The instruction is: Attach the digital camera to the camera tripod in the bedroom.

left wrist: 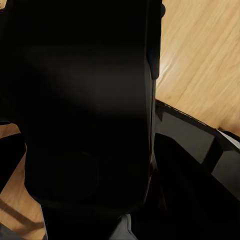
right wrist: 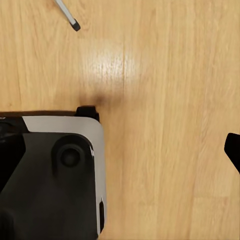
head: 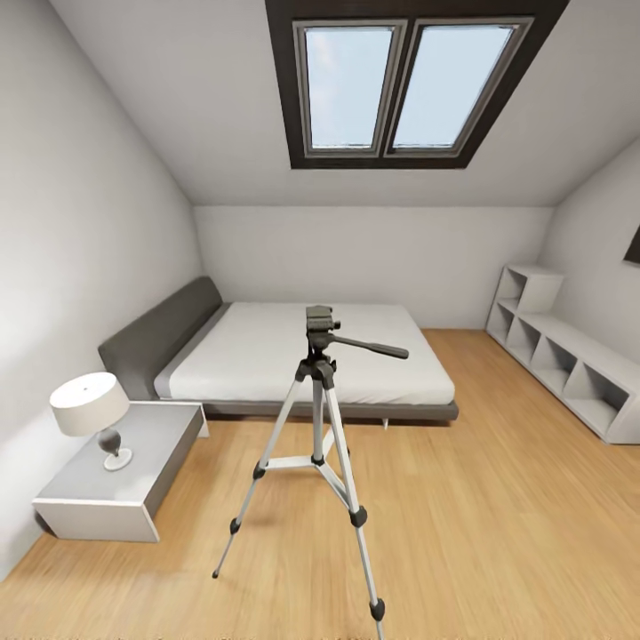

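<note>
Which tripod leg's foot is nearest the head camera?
The right-hand leg of the camera tripod; its foot sits lowest in frame, the other two end farther back.

The camera tripod (head: 317, 444) stands on the wood floor (head: 498, 533) — before the bed (head: 302, 356).

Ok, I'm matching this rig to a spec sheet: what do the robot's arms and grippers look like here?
Little can be told. The right wrist view catches two matte black, pointed fingertips at its left and right edges. The left wrist view has a plain black body up close, too dark to say if it is gripper. No cables or markings are legible.
</note>
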Motion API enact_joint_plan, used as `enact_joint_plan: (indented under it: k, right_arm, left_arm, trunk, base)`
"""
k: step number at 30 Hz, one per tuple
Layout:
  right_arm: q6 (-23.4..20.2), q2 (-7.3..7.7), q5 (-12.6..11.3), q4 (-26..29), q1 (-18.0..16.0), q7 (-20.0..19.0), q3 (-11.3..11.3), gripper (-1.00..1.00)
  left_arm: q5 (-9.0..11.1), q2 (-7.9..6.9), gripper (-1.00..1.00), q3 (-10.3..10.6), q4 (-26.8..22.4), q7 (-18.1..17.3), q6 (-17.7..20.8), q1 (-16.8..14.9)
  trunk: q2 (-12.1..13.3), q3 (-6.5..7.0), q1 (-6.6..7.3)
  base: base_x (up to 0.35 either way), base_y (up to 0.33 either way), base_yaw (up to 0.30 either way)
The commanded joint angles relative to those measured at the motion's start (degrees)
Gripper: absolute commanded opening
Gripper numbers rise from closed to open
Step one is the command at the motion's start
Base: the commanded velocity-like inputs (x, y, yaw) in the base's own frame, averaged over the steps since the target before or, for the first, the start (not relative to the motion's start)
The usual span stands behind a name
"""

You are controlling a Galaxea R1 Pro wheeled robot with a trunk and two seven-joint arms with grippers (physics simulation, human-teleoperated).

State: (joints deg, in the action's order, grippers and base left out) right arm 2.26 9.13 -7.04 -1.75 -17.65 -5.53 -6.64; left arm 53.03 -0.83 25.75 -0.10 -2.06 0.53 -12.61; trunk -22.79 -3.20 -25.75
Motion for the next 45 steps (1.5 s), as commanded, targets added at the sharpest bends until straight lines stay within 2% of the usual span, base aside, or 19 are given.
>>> enact_joint_plan:
  k: [1,45]
  right_arm:
    - [0.23,0.01,-0.61,-0.18,-0.10,-0.27,-0.48,1.00]
    - [0.16,0.09,-0.61,-0.18,-0.10,-0.27,-0.41,1.00]
  left_arm:
    - [0.55,-0.02,-1.00,0.47,0.01,-0.25,0.06,-0.05]
    - [0.85,-0.06,-1.00,0.45,0.02,-0.23,0.00,-0.05]
  trunk:
    - [-0.13,-0.22,-0.03]
    - [-0.13,-4.30,-0.03]
  base:
    - [0.000,0.000,0.000]
    - [0.000,0.000,0.000]
